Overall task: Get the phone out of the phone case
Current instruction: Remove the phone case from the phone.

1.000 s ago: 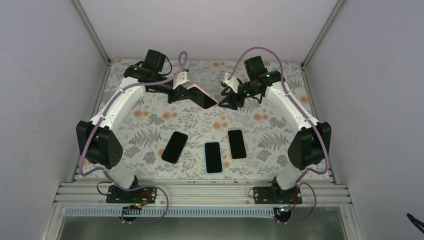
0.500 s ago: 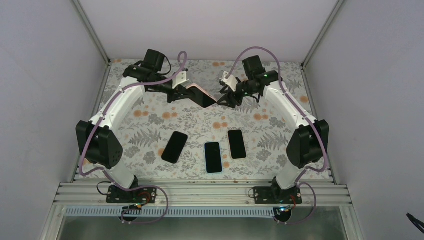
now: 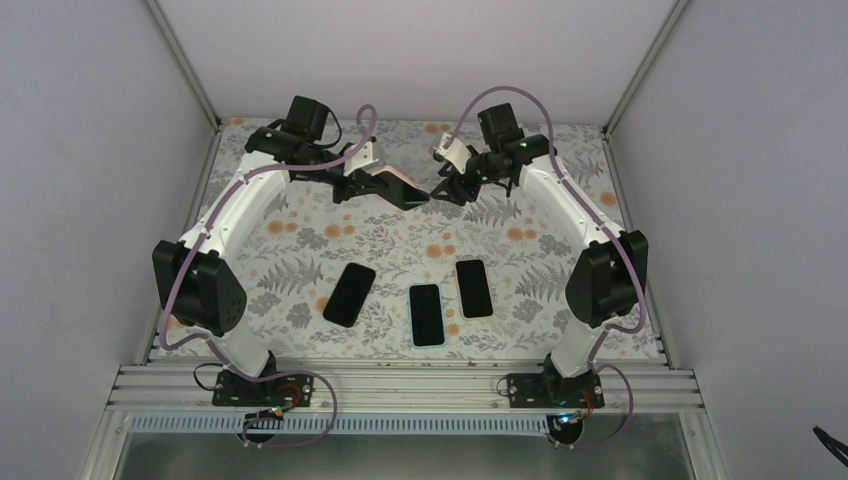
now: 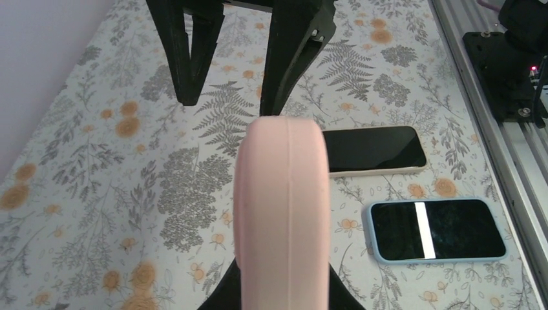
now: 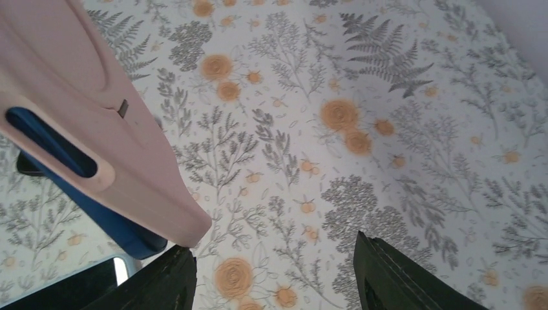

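Though dark overhead, blue-edged phone (image 5: 132,237)

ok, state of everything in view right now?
pink phone case: off the table, held at one end
blue phone: still in the case, one corner showing past the pink edge
left hand: shut on pink phone case
right hand: open at the case's free end
left black phone: flat, screen up
phone in light blue case: flat, screen up
right black phone: flat, screen up
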Controlling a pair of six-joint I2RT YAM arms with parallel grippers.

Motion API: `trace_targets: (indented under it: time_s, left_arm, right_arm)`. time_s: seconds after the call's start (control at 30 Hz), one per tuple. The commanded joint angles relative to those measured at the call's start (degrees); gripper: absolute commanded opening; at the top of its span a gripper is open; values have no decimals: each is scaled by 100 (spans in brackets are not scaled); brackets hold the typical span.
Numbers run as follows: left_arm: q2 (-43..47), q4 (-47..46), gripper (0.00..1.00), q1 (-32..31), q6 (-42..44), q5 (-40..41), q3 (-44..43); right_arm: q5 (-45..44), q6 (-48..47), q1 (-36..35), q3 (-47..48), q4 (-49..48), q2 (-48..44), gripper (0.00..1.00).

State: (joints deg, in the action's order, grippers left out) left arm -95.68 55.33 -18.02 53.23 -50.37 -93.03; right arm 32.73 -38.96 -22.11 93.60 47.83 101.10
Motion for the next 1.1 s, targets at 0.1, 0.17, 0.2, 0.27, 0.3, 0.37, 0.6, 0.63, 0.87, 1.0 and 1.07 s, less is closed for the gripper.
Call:
trace_targets:
  time_s: [0.1, 0.17, 0.2, 0.27, 0.3, 0.37, 0.6, 0.63, 0.87, 1.0, 1.07]
  left_arm:
    - [-141, 715, 2, -117, 439, -1028, -348]
    - [-150, 706, 2, -127, 445, -1019, -342]
    - [-152, 703, 2, -130, 438, -1018, -346]
    - [-154, 685, 2, -125, 434, -1037, -336]
    - [-153, 645, 2, -123, 408, -1043, -331]
    - [-153, 565, 2, -123, 363, -1053, -327]
    - [-268, 665, 2, -124, 346, -1285, -572]
    - [-279, 692, 2, -126, 350, -1325, -617]
    - [-247, 799, 2, -123, 404, -1553, -661]
    - [-279, 767, 2, -128, 387, -1531, -699]
    - [-284, 672, 2, -129, 280, -1436, -721]
  right_arm:
    - [-455, 165, 40, 908, -656, 470, 63]
    - [-423, 177, 31, 1084, -564, 559, 63]
    - [-383, 166, 31, 1127, -534, 571, 63]
    - [-179, 71, 19, 1159, -352, 581, 65]
    - [10, 4, 3, 1168, -229, 577, 66]
    - [279, -79, -92, 1061, -84, 472, 69]
    - [330, 52, -507, 810, -357, 310, 70]
    - [382, 72, -524, 911, -321, 373, 70]
    - [769, 152, -683, 1507, -152, 743, 72]
    - [1400, -175, -937, 2221, 660, 1156, 73]
    - [1635, -416, -1159, 2537, 1122, 1361, 73]
